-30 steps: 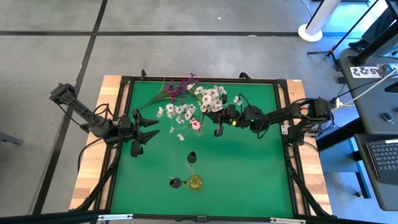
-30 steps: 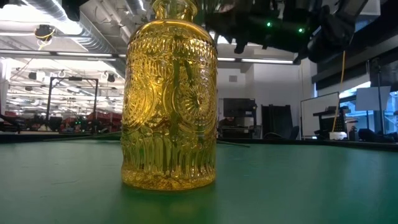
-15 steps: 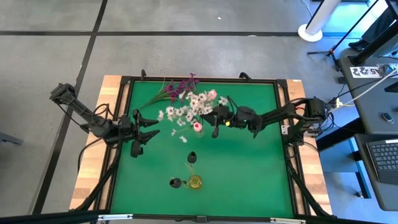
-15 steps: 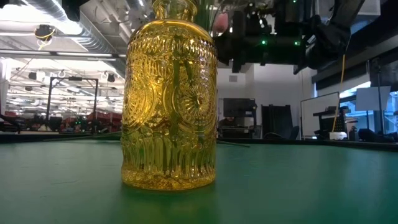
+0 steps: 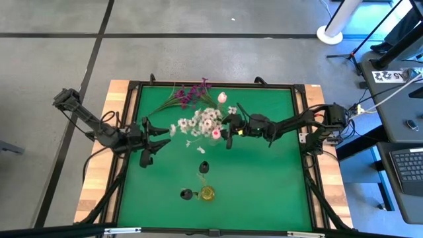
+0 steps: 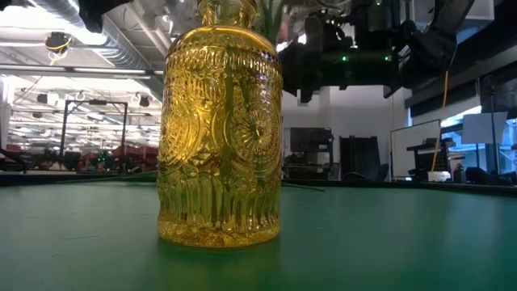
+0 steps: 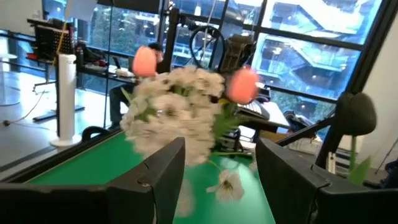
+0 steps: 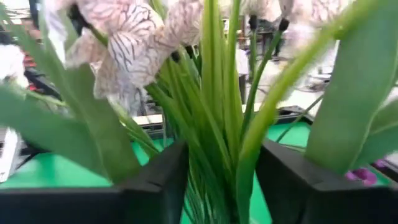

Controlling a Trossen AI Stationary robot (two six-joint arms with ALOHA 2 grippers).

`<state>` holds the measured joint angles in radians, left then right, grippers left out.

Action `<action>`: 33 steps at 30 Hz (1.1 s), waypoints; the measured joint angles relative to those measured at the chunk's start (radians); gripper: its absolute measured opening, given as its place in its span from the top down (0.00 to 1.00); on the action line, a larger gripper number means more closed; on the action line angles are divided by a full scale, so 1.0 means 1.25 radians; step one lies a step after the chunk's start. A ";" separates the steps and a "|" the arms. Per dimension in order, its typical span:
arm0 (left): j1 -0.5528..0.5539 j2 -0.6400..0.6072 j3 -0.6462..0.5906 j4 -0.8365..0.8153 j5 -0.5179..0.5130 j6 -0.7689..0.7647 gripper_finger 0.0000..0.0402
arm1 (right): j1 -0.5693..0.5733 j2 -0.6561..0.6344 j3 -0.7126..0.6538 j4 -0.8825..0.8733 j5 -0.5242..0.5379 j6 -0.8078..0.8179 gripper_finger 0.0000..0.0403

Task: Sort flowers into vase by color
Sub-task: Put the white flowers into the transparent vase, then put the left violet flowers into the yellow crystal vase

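Observation:
A bunch of white blossoms (image 5: pixel 201 121) with pale pink tulips (image 5: pixel 216 134) on green stems stands at my right gripper (image 5: pixel 228 132), left of the table's middle. Its fingers are apart, with the stems between them. Magenta-purple sprigs (image 5: pixel 190 92) lie on the mat by the far edge. My left gripper (image 5: pixel 157 135) waits open at the left, facing the white blossoms (image 7: pixel 177 115) and a tulip (image 7: pixel 242 84). The yellow glass vase (image 5: pixel 208 193) stands near the front edge. My right gripper has the bunch's green stems (image 8: pixel 217 155) running across the gap between its two parted fingers. Whether the fingers (image 8: pixel 155 183) touch the stems I cannot tell. The gripper and the bunch are well above the mat in the low view.
Two black tulips stand in the yellow vase (image 6: pixel 220 129). A black frame (image 5: pixel 301 119) rims the green mat. The mat's right half and near left corner are bare.
My right gripper has come down with the bunch. The blossoms, which stood on the far side of the gripper, have swung over to its left, nearer my left gripper.

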<state>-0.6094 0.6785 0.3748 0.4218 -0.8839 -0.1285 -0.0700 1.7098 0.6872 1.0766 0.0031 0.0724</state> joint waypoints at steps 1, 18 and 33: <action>0.000 0.000 0.000 -0.006 -0.006 -0.001 0.52 | 0.001 -0.007 0.000 -0.011 -0.006 0.001 0.51; 0.000 0.000 0.000 -0.028 -0.100 -0.017 0.52 | 0.085 -0.236 0.000 -0.313 0.043 -0.041 0.28; 0.000 0.000 0.000 -0.246 -0.246 -0.153 0.52 | 0.093 -0.422 0.000 -0.415 0.046 -0.044 0.28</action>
<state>-0.6090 0.6785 0.3748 0.1143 -1.1919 -0.3196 0.0463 1.1827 0.6876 0.5574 0.0600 0.0177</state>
